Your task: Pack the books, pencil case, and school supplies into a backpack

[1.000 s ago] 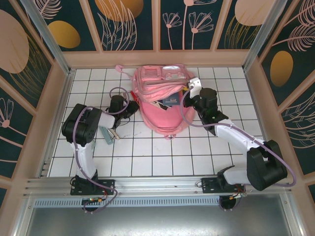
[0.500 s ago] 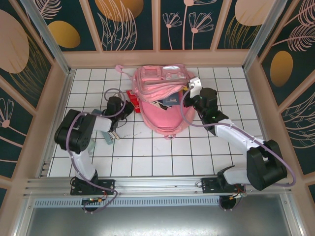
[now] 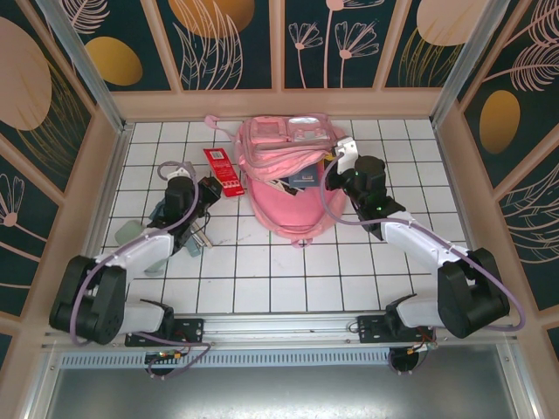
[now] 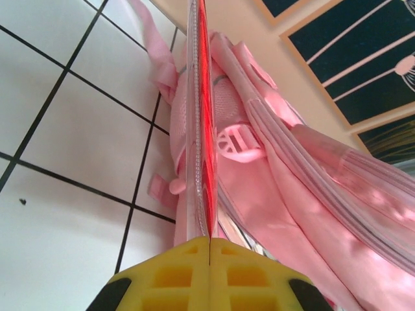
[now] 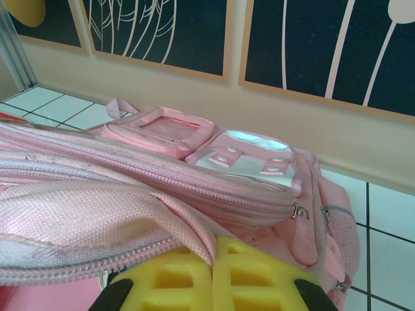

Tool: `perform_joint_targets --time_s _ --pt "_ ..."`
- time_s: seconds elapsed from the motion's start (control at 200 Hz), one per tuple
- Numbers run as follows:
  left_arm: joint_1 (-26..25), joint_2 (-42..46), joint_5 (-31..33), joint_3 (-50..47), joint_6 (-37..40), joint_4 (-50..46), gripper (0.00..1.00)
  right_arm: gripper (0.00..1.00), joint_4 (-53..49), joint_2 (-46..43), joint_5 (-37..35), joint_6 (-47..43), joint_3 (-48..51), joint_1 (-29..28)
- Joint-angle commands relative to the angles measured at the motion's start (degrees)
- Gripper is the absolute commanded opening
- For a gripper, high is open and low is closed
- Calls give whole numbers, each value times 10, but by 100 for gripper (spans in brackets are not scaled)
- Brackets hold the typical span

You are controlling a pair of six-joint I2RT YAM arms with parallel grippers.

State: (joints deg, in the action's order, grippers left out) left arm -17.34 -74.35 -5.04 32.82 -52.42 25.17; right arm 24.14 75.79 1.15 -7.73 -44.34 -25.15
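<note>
from above: pinching the red rectangular piece (image 3: 223,171) in the left gripper (image 3: 212,183), just left of the pink backpack (image 3: 288,196), long axis slanting toward its opening; pinching that backpack with the right gripper (image 3: 331,161). left wrist: clamping the piece edge-on, aiming at the backpack ahead. right wrist: pressing together on zipped fabric.

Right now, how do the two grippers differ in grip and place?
Hold: the left gripper clamps a thin red rectangular piece; the right gripper pinches the zippered edge of the backpack. Place: the left gripper is left of the backpack, the right gripper at its right side. Both are shut, with yellow fingers.
</note>
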Motion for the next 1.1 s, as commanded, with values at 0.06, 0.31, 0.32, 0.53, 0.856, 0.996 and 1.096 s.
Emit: perform_joint_targets --time_s 0.06,0.31,0.32,0.53,0.856,0.996,1.096 --pt "0 82 -50 -16 -18 -52 0 0 50 -10 -3 23 -1 8" --pt "-29 186 -111 -42 -44 -127 0 0 50 -3 -2 27 -4 8" --pt "-32 188 -112 -43 -45 -129 0 0 51 -3 -2 26 -4 8" --pt "-91 234 -105 -72 -92 -126 0 0 50 -3 -3 28 -4 8" --pt "-186 195 -46 -110 -191 -30 0 0 50 -4 -6 27 -4 8" --pt "-209 196 -17 -134 -254 -5 0 0 55 -1 -9 27 -3 8" --pt "-224 201 1 -132 -272 -16 0 0 55 1 -9 26 -3 8"
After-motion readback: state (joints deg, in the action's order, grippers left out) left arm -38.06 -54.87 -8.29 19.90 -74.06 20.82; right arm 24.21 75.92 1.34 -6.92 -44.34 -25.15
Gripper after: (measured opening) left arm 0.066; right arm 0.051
